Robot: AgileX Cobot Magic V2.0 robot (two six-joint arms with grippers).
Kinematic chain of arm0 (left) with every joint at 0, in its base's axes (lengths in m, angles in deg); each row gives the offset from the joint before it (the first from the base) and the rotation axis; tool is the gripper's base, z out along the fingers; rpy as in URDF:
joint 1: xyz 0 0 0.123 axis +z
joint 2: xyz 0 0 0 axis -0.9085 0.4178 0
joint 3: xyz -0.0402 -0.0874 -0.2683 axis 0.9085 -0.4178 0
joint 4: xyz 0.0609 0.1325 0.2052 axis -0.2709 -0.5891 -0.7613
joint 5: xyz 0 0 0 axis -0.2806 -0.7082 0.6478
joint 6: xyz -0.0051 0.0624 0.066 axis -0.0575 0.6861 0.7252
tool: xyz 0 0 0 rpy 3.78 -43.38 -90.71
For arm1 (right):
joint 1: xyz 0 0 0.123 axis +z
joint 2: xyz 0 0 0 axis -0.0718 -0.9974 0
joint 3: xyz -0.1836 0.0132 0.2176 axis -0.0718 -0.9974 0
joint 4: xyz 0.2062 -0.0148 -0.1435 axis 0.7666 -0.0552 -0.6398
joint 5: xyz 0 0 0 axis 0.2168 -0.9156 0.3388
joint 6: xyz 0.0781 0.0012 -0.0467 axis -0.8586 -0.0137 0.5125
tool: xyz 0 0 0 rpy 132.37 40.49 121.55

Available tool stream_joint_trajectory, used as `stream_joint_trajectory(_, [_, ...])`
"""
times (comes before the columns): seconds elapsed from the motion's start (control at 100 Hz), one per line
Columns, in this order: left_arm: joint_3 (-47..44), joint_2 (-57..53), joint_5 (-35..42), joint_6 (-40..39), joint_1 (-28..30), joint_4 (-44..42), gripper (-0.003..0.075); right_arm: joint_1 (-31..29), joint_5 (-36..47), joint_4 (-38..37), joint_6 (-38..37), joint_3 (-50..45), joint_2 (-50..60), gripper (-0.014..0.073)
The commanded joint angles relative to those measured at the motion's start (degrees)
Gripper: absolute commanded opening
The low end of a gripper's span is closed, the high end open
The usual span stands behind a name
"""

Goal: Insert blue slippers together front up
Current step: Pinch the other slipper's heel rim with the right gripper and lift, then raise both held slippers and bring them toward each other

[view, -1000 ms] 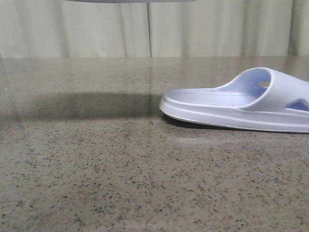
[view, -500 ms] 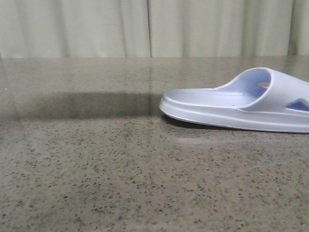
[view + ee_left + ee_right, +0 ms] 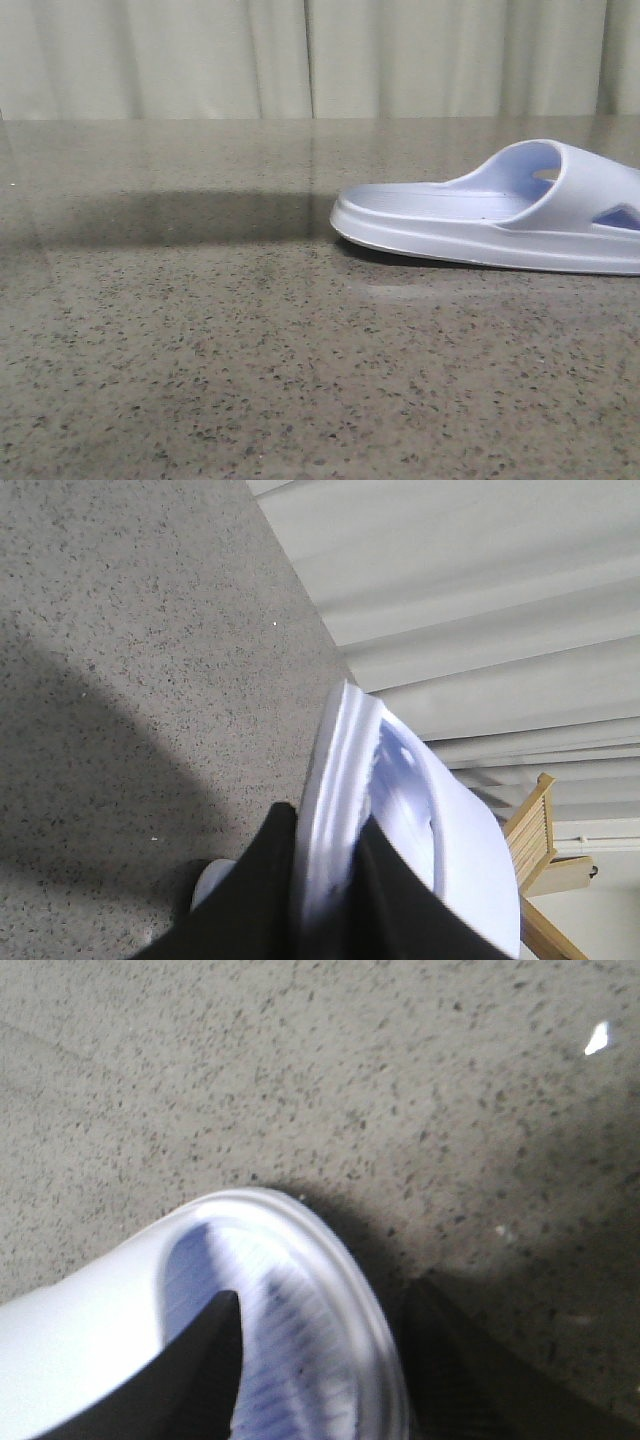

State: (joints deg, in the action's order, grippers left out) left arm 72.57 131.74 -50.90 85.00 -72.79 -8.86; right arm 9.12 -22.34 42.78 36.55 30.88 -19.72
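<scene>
On the speckled stone table (image 3: 200,380), one blue slipper (image 3: 500,215) is lying flat on its sole at the right, its wide strap arching up and a triangular cut-out showing in its side. A second slipper (image 3: 400,810) is hanging in my left gripper (image 3: 325,880), whose dark fingers (image 3: 262,880) are clamping its thick sole edge, well above the tabletop. That makes two slippers, both pale blue-lilac moulded foam with smooth rounded rims. My right gripper (image 3: 320,1360) is straddling the rim of a slipper, one finger (image 3: 205,1360) inside the ribbed footbed, one outside; I cannot tell whether it is gripping. Pleated curtains (image 3: 300,55) are hanging behind.
</scene>
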Motion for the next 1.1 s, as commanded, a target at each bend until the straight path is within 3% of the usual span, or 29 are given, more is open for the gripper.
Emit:
stream_joint_trajectory(0.0, [1.54, -0.83, -0.24, -0.06, -0.37, 3.12, 0.0029, 0.57, 1.39, 0.27, 0.00, 1.27, 0.09, 0.0308])
stream_joint_trajectory(0.25, [1.54, -0.83, -0.41, -0.06, -0.37, 3.12, 0.0029, 0.57, 1.39, 0.27, 0.00, 1.27, 0.09, 0.0283])
stream_joint_trajectory(0.62, [1.54, -0.83, -0.63, -0.06, -0.37, 3.12, 0.0029, 0.57, 4.79, 0.27, 0.00, 1.27, 0.09, -0.0106])
stream_joint_trajectory(1.09, [1.54, -0.83, -0.63, -0.06, -0.37, 3.12, 0.0029, 0.57, 19.09, 0.27, 0.00, 3.63, 5.48, -0.0107])
